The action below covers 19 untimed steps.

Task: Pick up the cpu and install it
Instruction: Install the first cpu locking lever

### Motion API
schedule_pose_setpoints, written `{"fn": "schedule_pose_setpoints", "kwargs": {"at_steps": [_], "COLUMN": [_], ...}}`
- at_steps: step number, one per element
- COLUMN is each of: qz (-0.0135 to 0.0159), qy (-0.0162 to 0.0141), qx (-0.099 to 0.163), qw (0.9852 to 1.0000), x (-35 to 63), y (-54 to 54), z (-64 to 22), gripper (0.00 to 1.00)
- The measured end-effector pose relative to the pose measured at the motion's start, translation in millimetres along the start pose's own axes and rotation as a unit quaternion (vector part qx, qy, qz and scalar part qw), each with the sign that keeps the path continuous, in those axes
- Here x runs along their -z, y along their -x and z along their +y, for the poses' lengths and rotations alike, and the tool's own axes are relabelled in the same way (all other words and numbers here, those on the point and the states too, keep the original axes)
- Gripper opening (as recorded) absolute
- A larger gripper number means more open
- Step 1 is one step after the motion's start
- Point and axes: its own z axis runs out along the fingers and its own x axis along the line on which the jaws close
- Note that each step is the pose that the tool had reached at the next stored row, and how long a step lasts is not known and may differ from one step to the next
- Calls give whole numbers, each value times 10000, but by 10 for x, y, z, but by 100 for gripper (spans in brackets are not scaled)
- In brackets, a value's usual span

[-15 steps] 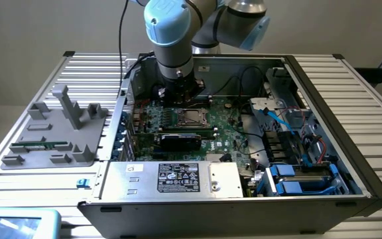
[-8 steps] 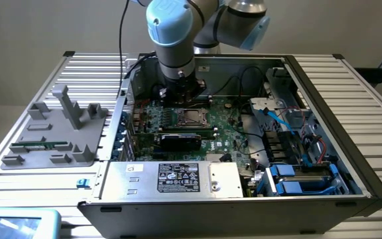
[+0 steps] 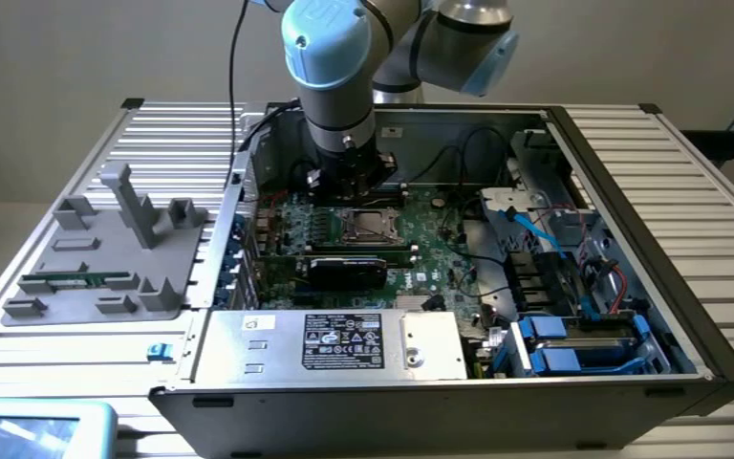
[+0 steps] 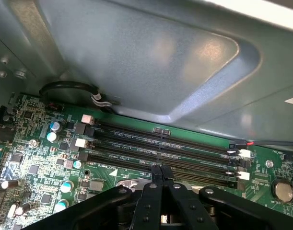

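Observation:
My gripper (image 3: 348, 194) hangs low inside the open computer case, just behind the square metal-framed socket (image 3: 367, 227) on the green motherboard (image 3: 438, 253). In the wrist view its two black fingers (image 4: 156, 178) are pressed together with nothing between them, so the gripper (image 4: 161, 168) is shut and holds nothing. They point at the row of long dark memory slots (image 4: 160, 148). I cannot make out the cpu; I cannot tell whether it lies in the socket.
The case's grey metal wall (image 4: 146, 57) rises close behind the slots. A black card (image 3: 348, 270) and the power supply (image 3: 329, 339) lie in front of the socket, with blue drive bays (image 3: 572, 344) at the exterior view's right. A grey fixture (image 3: 112, 258) holds a green memory stick (image 3: 80, 280).

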Motion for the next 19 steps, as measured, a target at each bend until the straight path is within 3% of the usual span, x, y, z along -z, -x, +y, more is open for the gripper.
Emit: {"fn": "schedule_pose_setpoints", "kwargs": {"at_steps": [7, 19], "qz": [2, 49], "qy": [0, 28], "qx": [3, 153], "qw": [10000, 9999], "x": [7, 7], "y": [-33, -28], "z": [9, 35], "gripper": [9, 9]}}
